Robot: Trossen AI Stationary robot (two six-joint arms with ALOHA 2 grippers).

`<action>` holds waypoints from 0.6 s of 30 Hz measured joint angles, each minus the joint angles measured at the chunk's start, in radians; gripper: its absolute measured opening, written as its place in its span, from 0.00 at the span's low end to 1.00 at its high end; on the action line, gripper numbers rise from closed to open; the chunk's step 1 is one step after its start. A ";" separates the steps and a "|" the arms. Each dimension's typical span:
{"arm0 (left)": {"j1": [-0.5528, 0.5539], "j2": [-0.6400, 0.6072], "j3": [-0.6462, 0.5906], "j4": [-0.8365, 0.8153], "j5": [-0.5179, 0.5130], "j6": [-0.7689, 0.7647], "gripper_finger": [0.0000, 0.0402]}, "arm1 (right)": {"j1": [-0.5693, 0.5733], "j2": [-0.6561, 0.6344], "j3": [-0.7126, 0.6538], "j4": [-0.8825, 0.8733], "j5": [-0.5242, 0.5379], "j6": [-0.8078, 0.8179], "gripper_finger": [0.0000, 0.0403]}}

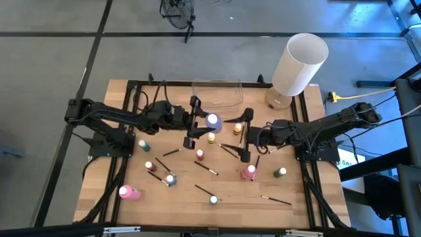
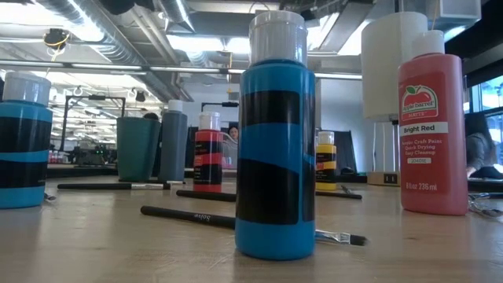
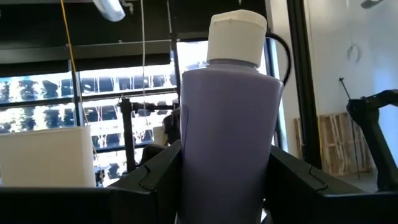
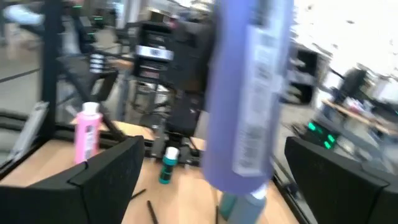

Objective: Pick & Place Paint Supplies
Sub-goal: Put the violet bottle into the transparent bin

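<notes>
A lilac paint bottle (image 1: 212, 120) with a pale cap sits in my left gripper (image 1: 204, 122) over the table's middle, just in front of the clear container (image 1: 217, 92). In the left wrist view the bottle (image 3: 227, 124) stands upright between the dark fingers. My right gripper (image 1: 238, 135) is open a little to the bottle's right and faces it. Its wrist view shows the lilac bottle (image 4: 249, 93) close ahead, between and beyond the spread fingers. Other small bottles (image 1: 199, 155) and thin brushes (image 1: 206, 168) lie scattered on the wood. My left gripper pinches the lilac bottle's body, its lower half (image 3: 186, 180), between the two fingers (image 3: 155, 180). They come level from the table's left side. The bottle is upright, cap (image 3: 236, 37) on top. Its bottom end (image 4: 239, 177) hangs clear above the table.
A large white cylinder (image 1: 299, 62) stands at the far right corner. Pink bottles (image 1: 248, 172) (image 1: 129, 192), a green one (image 1: 281, 172) and yellow ones (image 1: 211, 137) dot the table. In the low view a blue-and-black bottle (image 2: 275, 141), a red bottle (image 2: 428, 126) and a brush (image 2: 236, 220) are close.
</notes>
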 joint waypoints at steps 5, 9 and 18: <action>0.000 0.006 0.000 0.005 0.009 -0.016 0.45 | 0.001 0.000 0.000 -0.013 -0.064 -0.008 0.97; -0.006 0.006 0.000 -0.013 0.022 -0.009 0.45 | 0.006 0.000 -0.001 -0.030 -0.067 0.076 0.97; -0.007 0.007 -0.001 -0.028 0.029 -0.006 0.45 | 0.009 0.001 -0.001 0.029 0.011 0.115 0.97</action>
